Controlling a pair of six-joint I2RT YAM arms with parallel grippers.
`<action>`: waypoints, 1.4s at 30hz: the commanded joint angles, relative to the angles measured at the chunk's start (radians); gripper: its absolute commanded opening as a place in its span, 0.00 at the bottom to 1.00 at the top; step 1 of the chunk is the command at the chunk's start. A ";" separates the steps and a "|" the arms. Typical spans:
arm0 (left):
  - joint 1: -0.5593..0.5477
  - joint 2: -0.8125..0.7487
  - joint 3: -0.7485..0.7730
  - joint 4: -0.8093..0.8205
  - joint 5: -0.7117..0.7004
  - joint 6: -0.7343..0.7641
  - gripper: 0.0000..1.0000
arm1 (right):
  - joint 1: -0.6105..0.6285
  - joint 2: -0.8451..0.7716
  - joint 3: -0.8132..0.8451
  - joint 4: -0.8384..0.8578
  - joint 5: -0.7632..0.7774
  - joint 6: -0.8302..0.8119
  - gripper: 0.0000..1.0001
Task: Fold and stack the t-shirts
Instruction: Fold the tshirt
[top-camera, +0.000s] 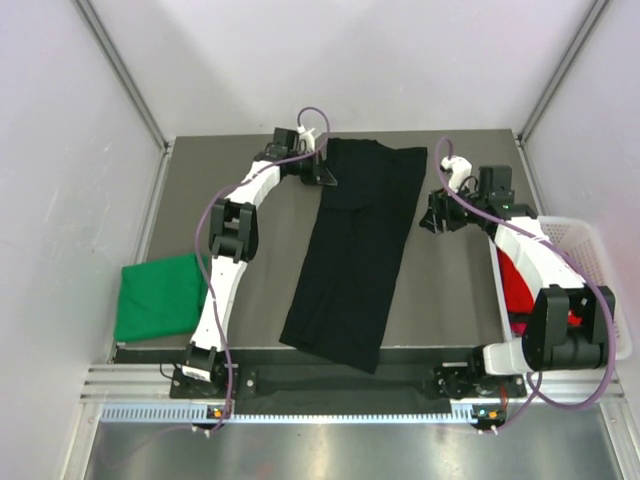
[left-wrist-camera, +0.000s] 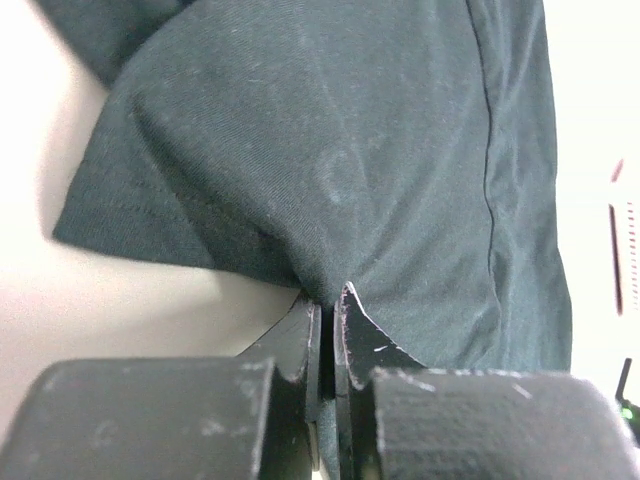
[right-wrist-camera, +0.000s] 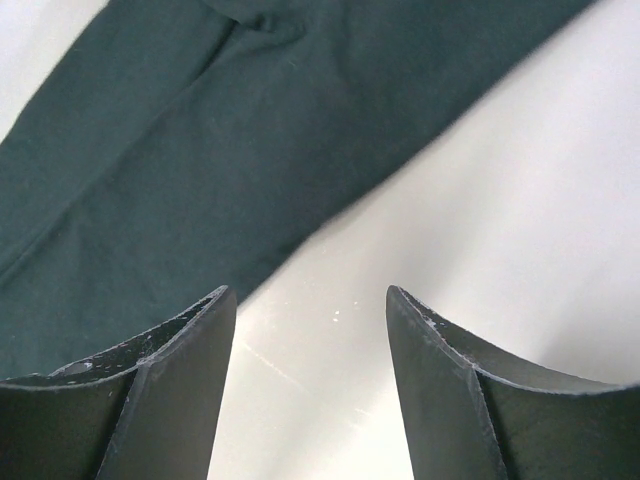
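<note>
A white mesh basket (top-camera: 612, 300) is seen at the right edge of the surface (top-camera: 450, 300), beside the right arm. Red cloth, taken to be a red t-shirt (top-camera: 515, 285), is bundled loosely inside it. Much of the basket's inside is hidden by the arm, so what else is in it cannot be told.

A black t-shirt (top-camera: 355, 250) is spread in a long, narrowed strip across the middle of the dark surface, running from the far edge towards the near edge and slanting leftwards as it nears the arm bases. A green t-shirt (top-camera: 160, 297) is laid folded at the near left, well apart from the black one and reaching past the left edge of the surface.

The left tool (top-camera: 322, 172) is placed at the far left corner of the black t-shirt. In the left wrist view its fingers (left-wrist-camera: 300, 340) are pressed together, with a fold of the dark cloth (left-wrist-camera: 350, 130) pinched between the tips and drawn up into a small peak.

The right tool (top-camera: 432, 215) is held just beside the right edge of the black t-shirt. Its jaws are spread wide and nothing is gripped; between them only bare pale surface is seen in the right wrist view, with the cloth (right-wrist-camera: 200, 130) lying beyond the tips.

The surface is enclosed by plain white walls (top-camera: 60, 150), and a metal rail (top-camera: 330, 412) is fixed along the near edge.
</note>
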 joint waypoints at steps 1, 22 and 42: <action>0.085 -0.030 -0.066 -0.065 -0.182 0.051 0.00 | -0.010 0.022 0.024 0.048 0.005 -0.007 0.62; 0.151 -0.360 -0.334 -0.093 -0.206 0.124 0.70 | -0.017 -0.035 -0.013 0.086 -0.076 0.093 0.64; 0.225 -1.161 -1.370 -0.563 -0.139 0.250 0.64 | 0.073 -0.113 -0.527 0.028 -0.302 0.734 0.66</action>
